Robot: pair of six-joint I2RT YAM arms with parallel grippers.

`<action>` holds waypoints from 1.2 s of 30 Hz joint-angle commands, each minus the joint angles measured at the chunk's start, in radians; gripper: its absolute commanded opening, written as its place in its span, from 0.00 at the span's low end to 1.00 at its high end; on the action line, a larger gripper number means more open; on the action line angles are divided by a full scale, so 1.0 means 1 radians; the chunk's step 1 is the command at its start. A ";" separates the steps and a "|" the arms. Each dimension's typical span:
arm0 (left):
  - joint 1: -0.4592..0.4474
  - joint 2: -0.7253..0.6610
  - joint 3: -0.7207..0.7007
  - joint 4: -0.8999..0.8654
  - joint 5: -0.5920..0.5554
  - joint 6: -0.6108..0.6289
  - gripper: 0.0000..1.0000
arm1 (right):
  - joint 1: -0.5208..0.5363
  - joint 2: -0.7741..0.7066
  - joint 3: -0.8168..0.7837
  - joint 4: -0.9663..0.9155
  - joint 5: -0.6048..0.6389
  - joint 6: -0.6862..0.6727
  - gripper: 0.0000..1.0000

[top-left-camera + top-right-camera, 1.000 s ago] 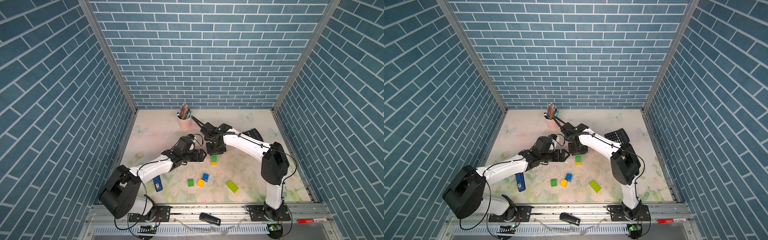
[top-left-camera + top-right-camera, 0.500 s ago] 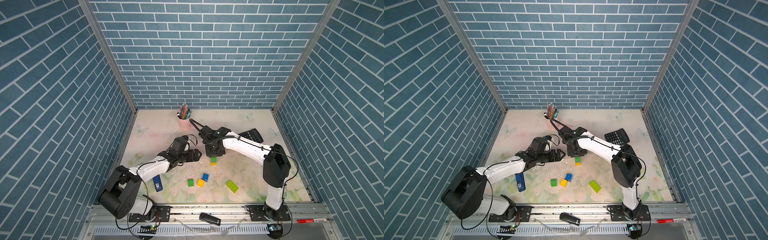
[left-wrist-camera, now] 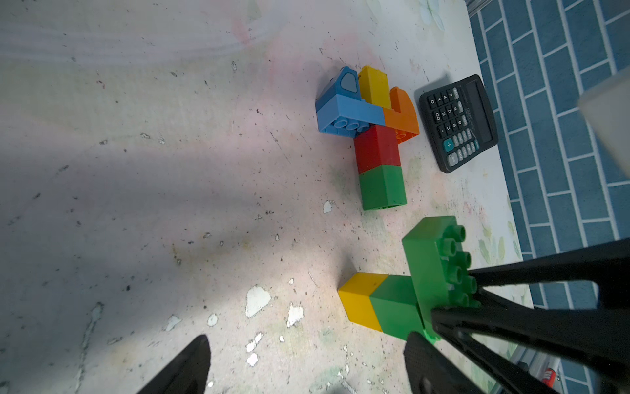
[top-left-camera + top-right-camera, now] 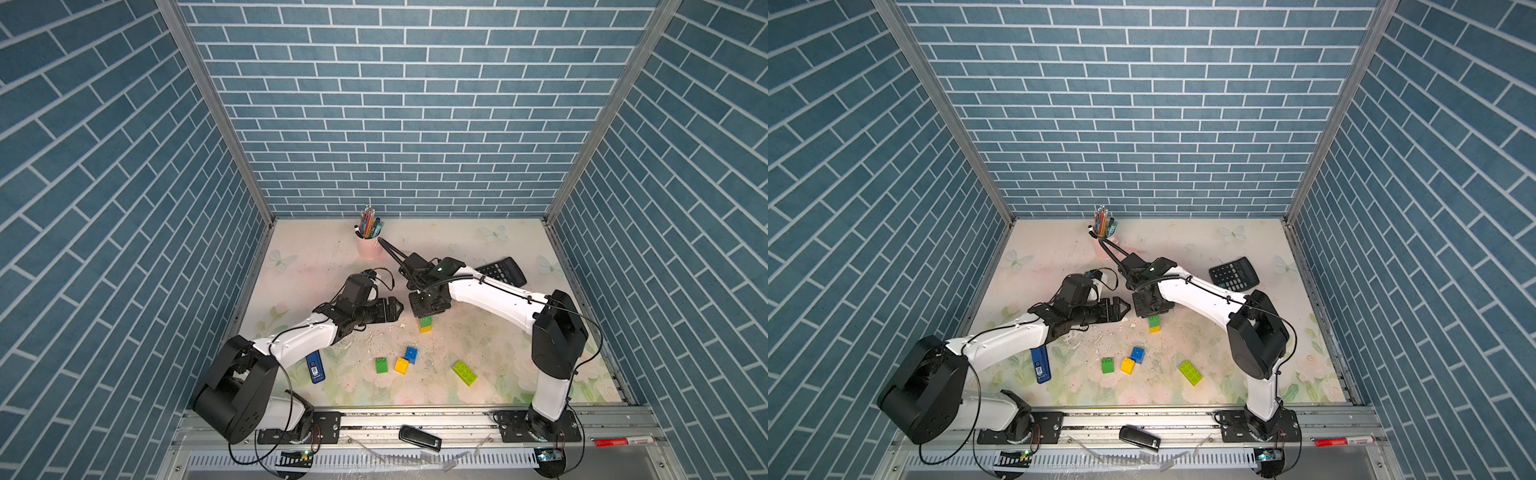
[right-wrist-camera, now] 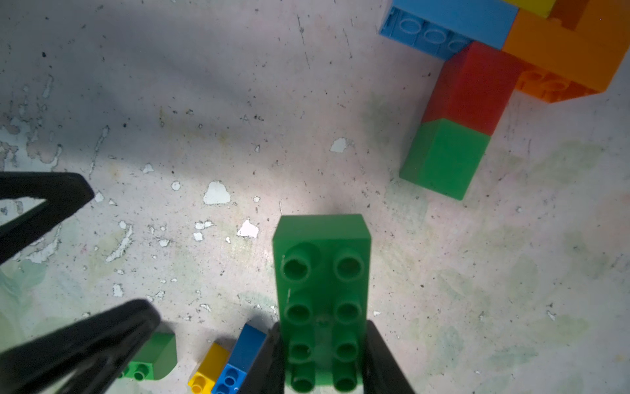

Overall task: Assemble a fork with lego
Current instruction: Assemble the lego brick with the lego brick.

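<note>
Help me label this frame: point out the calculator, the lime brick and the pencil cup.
calculator [image 4: 1232,273], in a top view, on its keypad.
lime brick [image 4: 464,372], in a top view, on its studded top.
pencil cup [image 4: 369,248], in a top view, on its pink wall.

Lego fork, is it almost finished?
Partly. A joined piece of blue, yellow, orange, red and green bricks already lies on the table. The right claw is shut on an oblong green brick that seems to sit on a green-and-yellow stack. The left claw is open and empty. Left loose: small green brick, yellow brick, blue brick, lime brick; the two built parts are apart.
</note>
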 commanded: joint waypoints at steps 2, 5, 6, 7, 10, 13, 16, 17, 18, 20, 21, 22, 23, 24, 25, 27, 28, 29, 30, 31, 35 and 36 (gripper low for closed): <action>0.007 -0.019 -0.004 -0.006 0.005 0.016 0.90 | 0.003 0.067 -0.049 -0.118 -0.067 0.106 0.00; 0.006 -0.022 -0.014 -0.003 0.003 0.013 0.90 | 0.015 0.064 -0.046 -0.115 -0.055 0.173 0.00; 0.007 -0.022 -0.016 0.000 0.004 0.013 0.90 | 0.022 0.071 -0.041 -0.114 -0.039 0.168 0.00; 0.007 -0.024 -0.019 0.003 0.003 0.011 0.90 | 0.028 0.083 -0.031 -0.117 -0.023 0.144 0.00; 0.007 -0.026 -0.021 0.005 0.004 0.011 0.90 | 0.048 0.103 -0.022 -0.097 0.022 0.037 0.00; 0.007 -0.033 -0.021 -0.006 0.001 0.014 0.90 | 0.055 0.095 -0.034 -0.066 0.034 -0.083 0.00; 0.007 -0.040 -0.023 -0.012 -0.004 0.021 0.90 | 0.050 0.075 -0.063 -0.042 0.013 -0.149 0.00; 0.008 -0.041 -0.023 -0.015 -0.004 0.022 0.90 | 0.046 0.072 -0.067 -0.042 -0.003 -0.158 0.00; 0.009 -0.040 -0.023 -0.015 -0.004 0.021 0.90 | 0.043 0.069 -0.070 -0.043 -0.018 -0.163 0.00; 0.007 -0.041 -0.026 -0.013 -0.005 0.019 0.90 | 0.041 0.066 -0.073 -0.047 -0.051 -0.160 0.00; 0.008 -0.040 -0.027 -0.012 -0.005 0.019 0.90 | 0.041 0.067 -0.072 -0.052 -0.067 -0.153 0.00; 0.009 -0.042 -0.027 -0.012 -0.004 0.018 0.90 | 0.041 0.071 -0.066 -0.065 -0.080 -0.143 0.00; 0.008 -0.041 -0.027 -0.012 -0.004 0.018 0.90 | 0.041 0.076 -0.059 -0.082 -0.092 -0.134 0.00; 0.008 -0.040 -0.026 -0.011 -0.004 0.018 0.90 | 0.041 0.080 -0.052 -0.100 -0.097 -0.122 0.00; 0.008 -0.039 -0.027 -0.009 -0.005 0.016 0.90 | 0.038 0.089 -0.038 -0.125 -0.097 -0.104 0.00; 0.008 -0.036 -0.025 -0.009 -0.002 0.017 0.90 | 0.028 0.106 -0.018 -0.174 -0.096 -0.058 0.00; 0.009 -0.035 -0.025 -0.008 -0.001 0.017 0.90 | 0.023 0.110 -0.014 -0.189 -0.100 -0.033 0.00; 0.008 -0.035 -0.024 -0.009 -0.001 0.018 0.90 | 0.019 0.114 -0.011 -0.199 -0.107 -0.009 0.00; 0.008 -0.034 -0.024 -0.009 -0.002 0.016 0.90 | 0.016 0.116 -0.009 -0.208 -0.111 0.008 0.00; 0.009 -0.034 -0.024 -0.011 -0.004 0.016 0.90 | 0.012 0.118 -0.006 -0.216 -0.112 0.023 0.00; 0.011 -0.027 -0.022 -0.001 0.003 0.008 0.90 | 0.014 0.133 0.014 -0.234 -0.087 -0.002 0.00; 0.016 -0.023 -0.025 0.008 0.014 -0.001 0.90 | 0.015 0.135 0.015 -0.234 -0.079 -0.027 0.00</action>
